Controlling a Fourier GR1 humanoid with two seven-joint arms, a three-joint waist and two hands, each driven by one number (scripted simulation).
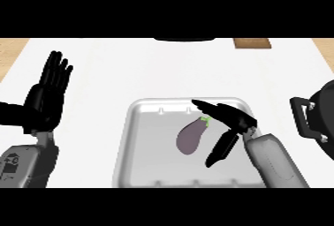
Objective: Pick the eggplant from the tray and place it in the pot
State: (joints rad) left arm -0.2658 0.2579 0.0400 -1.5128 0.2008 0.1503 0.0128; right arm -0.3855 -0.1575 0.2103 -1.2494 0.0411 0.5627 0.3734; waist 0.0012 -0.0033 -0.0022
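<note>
A purple eggplant [190,137] with a green stem lies tilted in the middle of the silver tray [140,145]. My right hand [229,120] hovers over the tray's right half, just right of the eggplant. It is open, fingers stretched past the stem and thumb pointing down beside the fruit. The black pot [320,119] shows partly at the right edge, one handle toward the tray. At the left of the view my left hand [46,95] stays open and still, fingers up.
The white counter [163,66] stretches behind the tray. A dark round object [184,39] sits at the far edge, and a brown board [251,43] lies to its right. Wooden surfaces border the counter's far corners.
</note>
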